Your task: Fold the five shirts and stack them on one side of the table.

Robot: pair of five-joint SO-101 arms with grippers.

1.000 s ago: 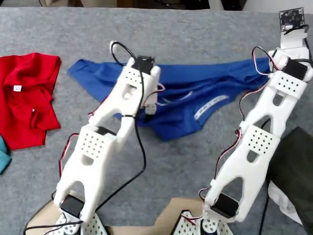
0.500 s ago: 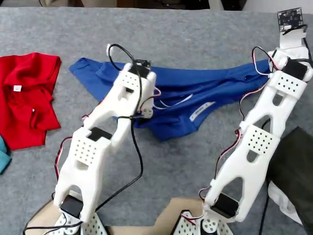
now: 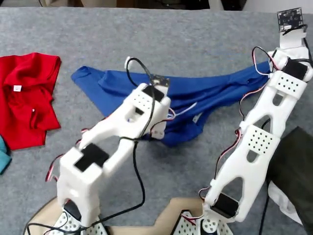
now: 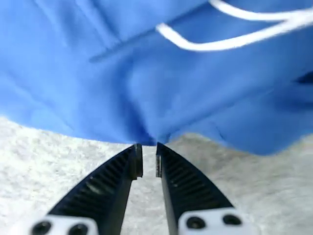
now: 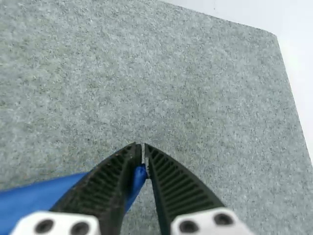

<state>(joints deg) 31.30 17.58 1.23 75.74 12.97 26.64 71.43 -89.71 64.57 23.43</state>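
Blue shirt point(image 3: 215, 88) lies stretched over the grey table point(image 3: 195, 34) between both claws. Left claw point(image 4: 146, 160) is clenched on its puckered hem, with cloth spreading ahead of the tips. The right claw point(image 5: 143, 152) pinches one corner. Red shirt point(image 3: 24, 98) lies well apart, beyond the left claw.

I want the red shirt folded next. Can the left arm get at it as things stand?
Probably not yet: the left tool is shut on the near edge of the blue shirt. Bare table lies between it and the red shirt, so after letting go the way looks free.
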